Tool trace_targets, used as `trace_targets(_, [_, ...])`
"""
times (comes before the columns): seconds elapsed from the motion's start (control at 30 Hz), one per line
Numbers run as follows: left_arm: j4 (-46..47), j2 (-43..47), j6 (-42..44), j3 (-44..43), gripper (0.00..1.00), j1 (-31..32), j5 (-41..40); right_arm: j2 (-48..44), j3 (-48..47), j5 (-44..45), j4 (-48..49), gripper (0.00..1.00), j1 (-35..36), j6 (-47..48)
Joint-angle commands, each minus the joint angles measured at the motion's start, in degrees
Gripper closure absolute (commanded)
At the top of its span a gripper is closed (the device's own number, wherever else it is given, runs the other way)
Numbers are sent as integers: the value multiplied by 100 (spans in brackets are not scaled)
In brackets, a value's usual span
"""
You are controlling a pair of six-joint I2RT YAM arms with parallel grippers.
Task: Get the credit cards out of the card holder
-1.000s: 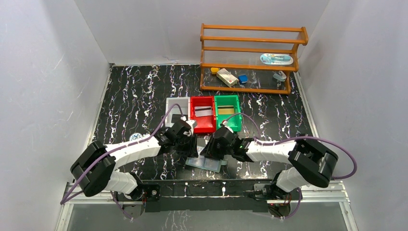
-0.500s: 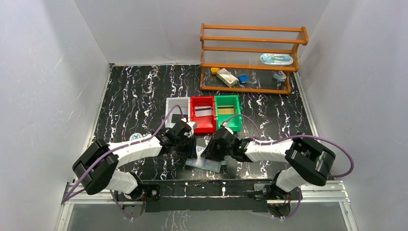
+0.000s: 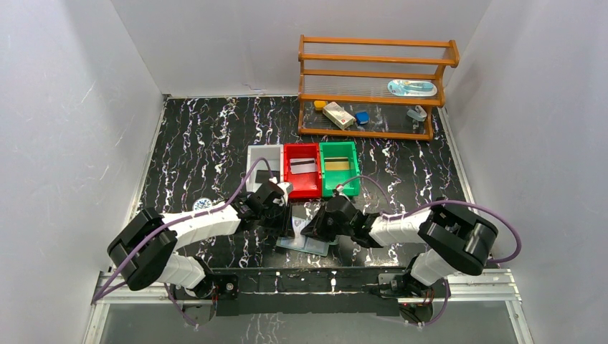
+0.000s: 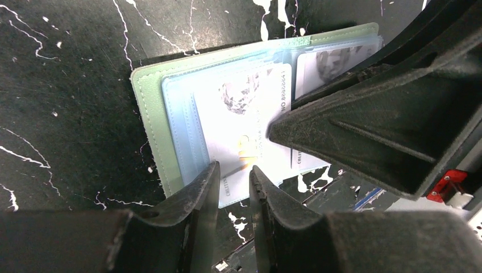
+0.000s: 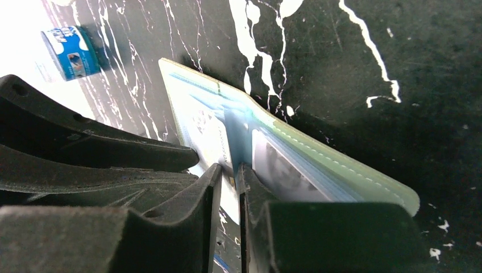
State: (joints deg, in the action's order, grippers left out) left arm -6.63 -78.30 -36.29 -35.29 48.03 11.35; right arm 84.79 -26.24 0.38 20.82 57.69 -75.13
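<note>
So the whole setup sits in a plain white box: a left wall (image 3: 72, 107), a back wall (image 3: 215, 43) and a right wall (image 3: 538, 107), all bare and a bit scuffed. The tabletop (image 3: 201, 143) is black with white marble-style veins running all over it. In the back right corner there's an orange-brown wooden rack (image 3: 373, 54) with slatted shelves and a few small bits on the lower ones. A metal rail (image 3: 487, 290) runs along the near edge. The light is bright and even, with soft shadows and some white glare on the tabletop up close.
</note>
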Motion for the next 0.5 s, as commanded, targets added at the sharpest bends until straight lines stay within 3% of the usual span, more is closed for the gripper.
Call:
trace_targets(0.0, [-168, 23, -46, 204, 75, -20, -13, 152, 316, -208, 997, 78, -49, -28])
trace_targets(0.1, [-249, 43, -37, 187, 75, -25, -93, 140, 388, -319, 1253, 82, -68, -28])
trace_targets(0.2, [-416, 27, -33, 129, 75, -17, -270, 63, 411, -454, 1258, 70, -101, -10])
trace_targets(0.27, [-515, 17, -52, 90, 76, -20, -390, -61, 468, -470, 1275, 69, -126, -19])
trace_targets(0.47, [-649, 17, -96, 18, 77, -20, -575, -139, 745, -692, 1613, 89, -203, 86])
